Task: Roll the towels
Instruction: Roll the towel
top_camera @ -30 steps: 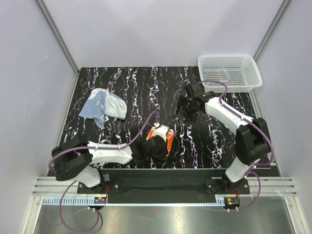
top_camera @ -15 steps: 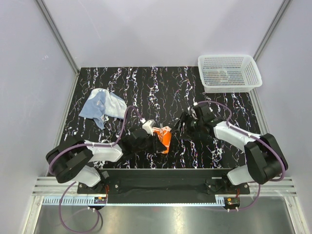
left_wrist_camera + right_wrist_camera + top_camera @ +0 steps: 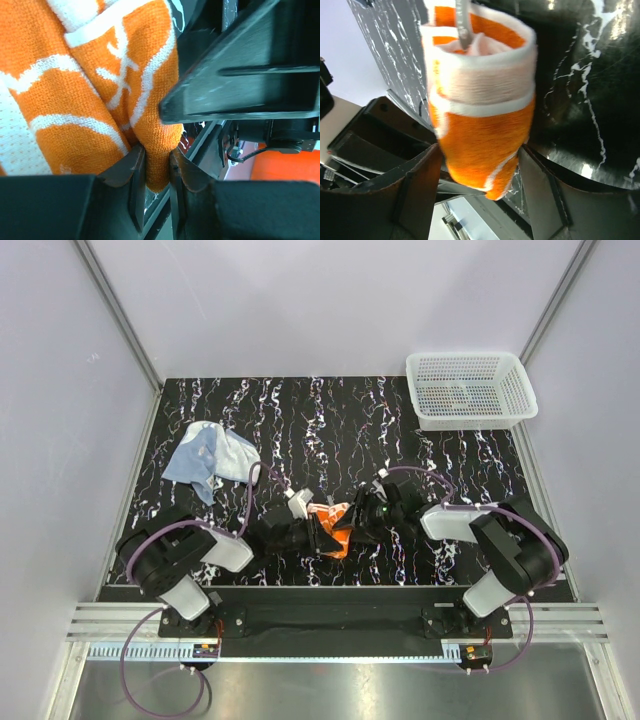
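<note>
An orange and white towel [image 3: 334, 522], partly rolled, lies at the near middle of the black marbled table [image 3: 300, 420]. My left gripper [image 3: 313, 531] is shut on a fold of it; in the left wrist view the jaws [image 3: 156, 172] pinch the orange towel [image 3: 90, 85]. My right gripper [image 3: 361, 519] meets it from the right. In the right wrist view its jaws [image 3: 480, 175] stand open on either side of the rolled end [image 3: 480, 125]. A light blue towel [image 3: 212, 455] lies crumpled at the far left.
A white mesh basket [image 3: 470, 390] stands at the far right corner. The right gripper's black finger [image 3: 240, 100] fills the right of the left wrist view. Grey walls close in the table on three sides.
My right arm has swung from near the basket down to the orange towel and now straddles it. My left gripper still holds the towel in about the same place.
</note>
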Motion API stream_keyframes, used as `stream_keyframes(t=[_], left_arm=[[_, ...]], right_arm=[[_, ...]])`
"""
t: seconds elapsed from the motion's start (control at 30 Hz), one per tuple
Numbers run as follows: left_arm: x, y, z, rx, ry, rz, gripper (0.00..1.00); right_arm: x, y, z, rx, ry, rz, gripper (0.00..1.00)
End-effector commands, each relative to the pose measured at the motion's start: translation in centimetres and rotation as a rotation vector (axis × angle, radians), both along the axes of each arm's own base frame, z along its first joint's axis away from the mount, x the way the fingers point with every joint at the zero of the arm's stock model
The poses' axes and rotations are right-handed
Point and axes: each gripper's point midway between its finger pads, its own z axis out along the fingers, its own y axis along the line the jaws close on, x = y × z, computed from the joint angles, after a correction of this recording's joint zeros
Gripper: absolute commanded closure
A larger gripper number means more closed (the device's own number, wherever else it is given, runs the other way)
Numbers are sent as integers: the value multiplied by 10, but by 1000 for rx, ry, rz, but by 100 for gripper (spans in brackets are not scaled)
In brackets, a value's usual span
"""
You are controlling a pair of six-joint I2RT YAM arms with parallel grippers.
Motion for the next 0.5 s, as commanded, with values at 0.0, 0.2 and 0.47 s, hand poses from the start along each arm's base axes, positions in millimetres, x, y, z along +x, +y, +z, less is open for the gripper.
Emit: stream_keyframes(t=[0.0,0.2,0.47], left_arm=[[4,0,13,-88,-10,6,97],[6,9,6,-106,18,28,100],[7,14,5,-146,32,43,100]], right_arm=[[2,12,6,68,-30,5,31],[3,10,8,68,-58,-2,29],[4,4,22,94,-136,-38,17]])
